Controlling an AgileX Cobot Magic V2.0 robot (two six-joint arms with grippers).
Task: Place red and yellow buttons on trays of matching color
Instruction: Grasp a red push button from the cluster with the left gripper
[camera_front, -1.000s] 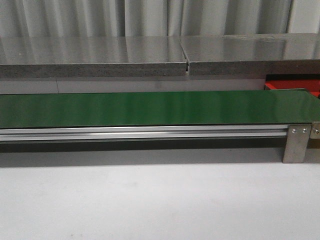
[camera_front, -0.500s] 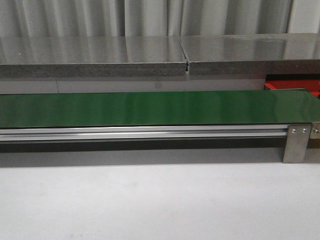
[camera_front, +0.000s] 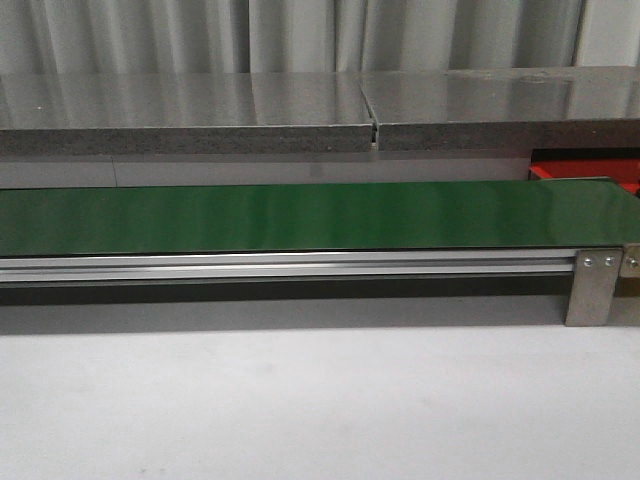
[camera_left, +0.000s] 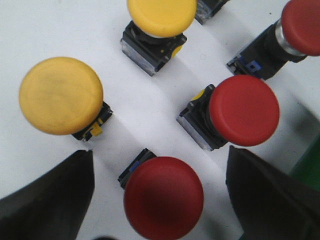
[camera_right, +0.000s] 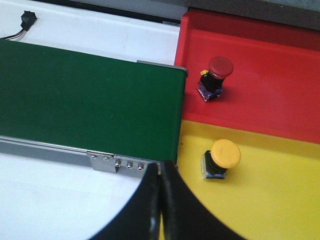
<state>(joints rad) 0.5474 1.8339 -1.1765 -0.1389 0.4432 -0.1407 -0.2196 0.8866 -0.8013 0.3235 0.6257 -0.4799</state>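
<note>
My left jaws (camera_left: 160, 200) stand released: two dark fingers (camera_left: 47, 200) wide apart over a white surface (camera_left: 35, 25), both coming in from the frame edge, their blurred tips in view. Between them sits a bright red domed push button on a dark body (camera_left: 163, 197), untouched by either finger. Further along my left wrist view stands a large yellow domed button (camera_left: 61, 95), its body mostly hidden under the cap, and a second yellow button (camera_left: 161, 15) cropped at the edge. Near these is another red button (camera_left: 243, 110) lying tilted, and a third red one (camera_left: 302, 25) only partly in frame. A sliver of green shows at one corner; I cannot tell what it is.

The front view shows neither of my arms. A long green belt (camera_front: 300, 215) on an aluminium rail (camera_front: 290, 265) crosses it, with a grey stone shelf (camera_front: 200, 115) behind, and only a thin corner of the flat bright red plastic tray (camera_front: 590, 170) peeks out at far right.

My right jaws (camera_right: 161, 200) are clenched together on nothing, hanging above the belt's end. Beyond them the red tray carries a small red-capped button (camera_right: 216, 75), and the adjoining flat yellow plastic tray (camera_right: 280, 200) carries a small yellow-capped button (camera_right: 221, 157). Both trays run off the frame.
</note>
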